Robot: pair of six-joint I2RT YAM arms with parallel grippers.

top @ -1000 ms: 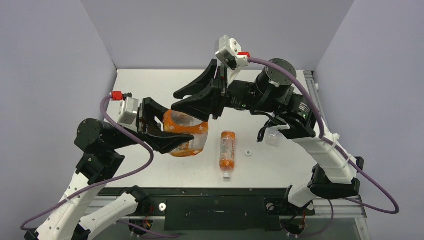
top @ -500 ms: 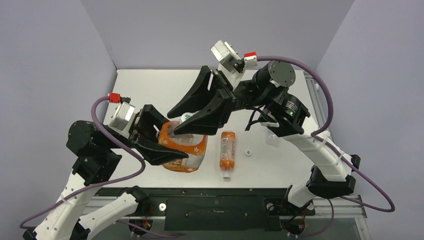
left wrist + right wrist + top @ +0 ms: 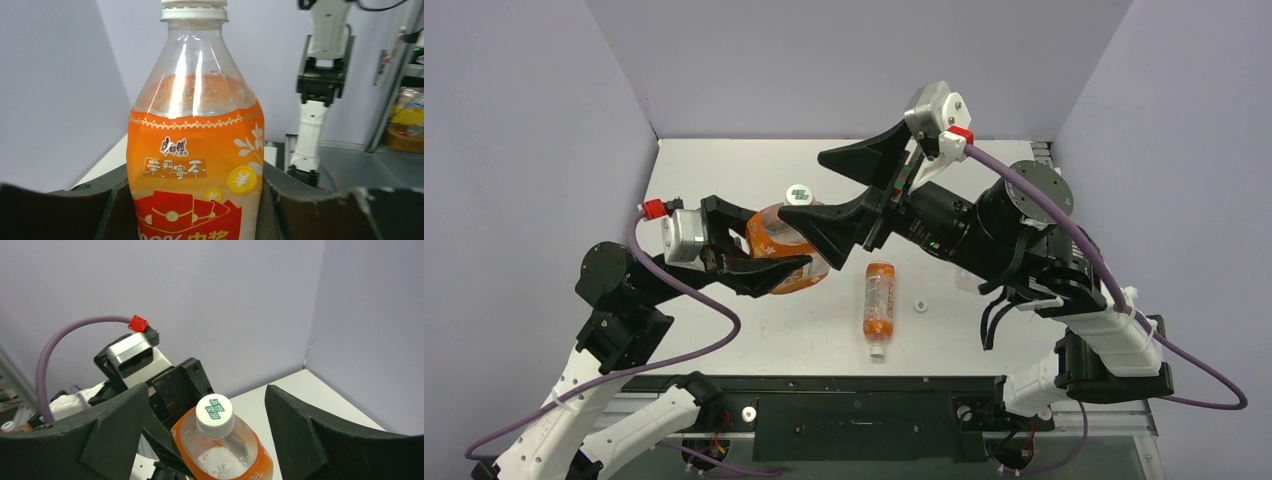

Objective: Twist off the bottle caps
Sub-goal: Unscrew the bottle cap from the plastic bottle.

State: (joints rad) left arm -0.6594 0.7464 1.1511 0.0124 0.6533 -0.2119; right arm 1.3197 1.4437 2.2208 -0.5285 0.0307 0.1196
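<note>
Left pincer (image 3: 776,250) clamps the wide orange bottle (image 3: 771,226) by its labelled body, tilted with the neck toward 1 o'clock; the clear shoulder looks empty. At its 3 o'clock the slim orange bottle (image 3: 879,300) lies on the bench (image 3: 724,170), with a loose white cap (image 3: 919,305) just beside it. Close by the held bottle, the right pincer (image 3: 802,185) stands open, its fingers flanking the green-marked cap (image 3: 799,194) on the neck without touching it.
</note>
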